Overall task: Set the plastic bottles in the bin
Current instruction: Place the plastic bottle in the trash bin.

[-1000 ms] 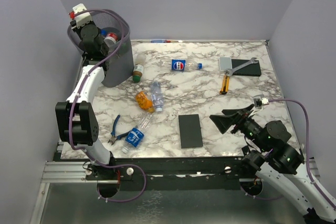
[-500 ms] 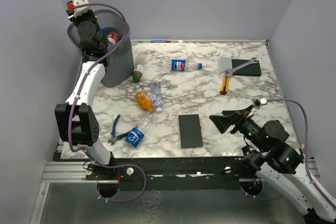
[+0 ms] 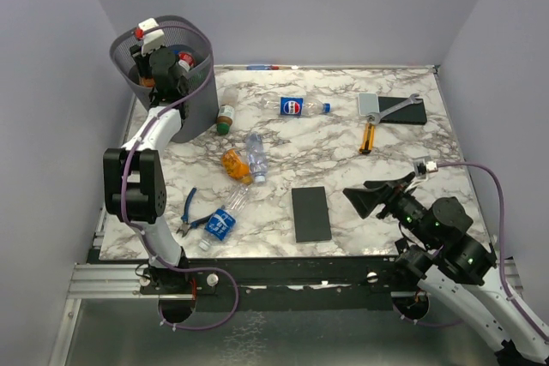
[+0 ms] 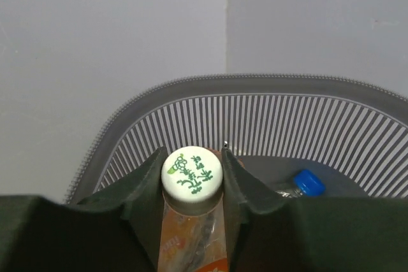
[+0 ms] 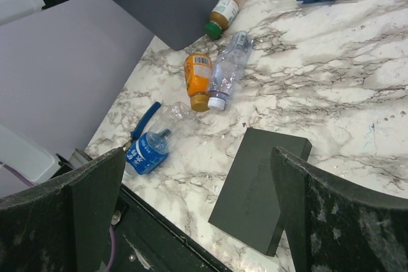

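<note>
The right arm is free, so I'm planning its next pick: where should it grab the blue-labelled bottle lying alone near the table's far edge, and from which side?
Grip the blue-labelled bottle across its labelled middle, coming straight down from above. It lies on its side, long axis left to right, blue cap to the right, nothing touching it, so the jaws fit its near and far sides.

Marble table (image 3: 343, 152), bottles (image 3: 294, 107), bin (image 3: 199, 111), tools (image 3: 396, 106), slabs (image 3: 310, 213)
</note>
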You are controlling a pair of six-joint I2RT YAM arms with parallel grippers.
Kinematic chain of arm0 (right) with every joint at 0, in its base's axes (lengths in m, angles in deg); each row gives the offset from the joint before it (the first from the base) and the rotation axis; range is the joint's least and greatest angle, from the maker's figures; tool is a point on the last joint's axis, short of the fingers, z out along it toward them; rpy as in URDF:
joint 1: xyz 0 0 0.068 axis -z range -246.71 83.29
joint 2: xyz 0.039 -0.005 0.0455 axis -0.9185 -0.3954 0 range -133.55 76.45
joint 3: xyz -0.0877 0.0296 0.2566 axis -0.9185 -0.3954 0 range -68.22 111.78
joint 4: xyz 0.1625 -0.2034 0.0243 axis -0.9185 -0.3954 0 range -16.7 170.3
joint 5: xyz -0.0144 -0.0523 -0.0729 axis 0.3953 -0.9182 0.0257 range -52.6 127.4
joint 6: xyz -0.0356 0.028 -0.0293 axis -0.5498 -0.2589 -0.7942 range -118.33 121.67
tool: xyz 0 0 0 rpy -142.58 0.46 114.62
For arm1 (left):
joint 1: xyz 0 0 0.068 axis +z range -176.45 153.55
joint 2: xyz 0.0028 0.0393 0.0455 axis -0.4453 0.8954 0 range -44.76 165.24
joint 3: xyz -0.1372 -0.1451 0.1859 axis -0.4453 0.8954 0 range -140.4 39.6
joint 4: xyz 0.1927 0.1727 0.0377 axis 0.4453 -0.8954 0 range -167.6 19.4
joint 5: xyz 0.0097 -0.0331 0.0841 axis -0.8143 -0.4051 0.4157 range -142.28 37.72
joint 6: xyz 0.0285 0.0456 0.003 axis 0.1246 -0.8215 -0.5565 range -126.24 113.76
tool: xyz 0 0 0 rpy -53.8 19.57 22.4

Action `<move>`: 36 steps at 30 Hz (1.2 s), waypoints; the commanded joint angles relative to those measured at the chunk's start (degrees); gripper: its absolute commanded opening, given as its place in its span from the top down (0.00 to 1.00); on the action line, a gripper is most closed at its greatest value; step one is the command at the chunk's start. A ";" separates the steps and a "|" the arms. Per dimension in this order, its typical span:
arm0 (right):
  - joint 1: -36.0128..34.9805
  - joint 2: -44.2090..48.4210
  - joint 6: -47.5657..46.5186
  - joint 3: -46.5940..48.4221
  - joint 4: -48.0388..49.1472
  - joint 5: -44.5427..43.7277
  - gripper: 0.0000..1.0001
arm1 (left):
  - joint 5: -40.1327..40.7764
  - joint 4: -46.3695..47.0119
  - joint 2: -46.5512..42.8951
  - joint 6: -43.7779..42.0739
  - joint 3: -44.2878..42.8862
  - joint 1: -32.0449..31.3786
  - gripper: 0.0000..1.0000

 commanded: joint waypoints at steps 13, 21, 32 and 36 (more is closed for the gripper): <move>-0.16 -4.04 -1.89 0.44 1.73 0.29 0.02 | 5.42 -4.38 -5.00 3.25 -16.39 -2.83 0.13; -0.16 -4.47 -0.69 1.41 0.89 -0.22 0.02 | 2.23 -18.02 -13.85 17.10 -19.36 -10.29 0.23; -0.13 -17.48 -2.24 6.20 -0.36 -2.32 0.02 | -10.93 -45.40 -30.21 22.55 0.03 -32.91 0.22; -0.10 -28.13 -0.46 5.24 5.92 5.24 0.02 | -9.56 -51.41 -35.20 24.23 12.18 -40.20 0.19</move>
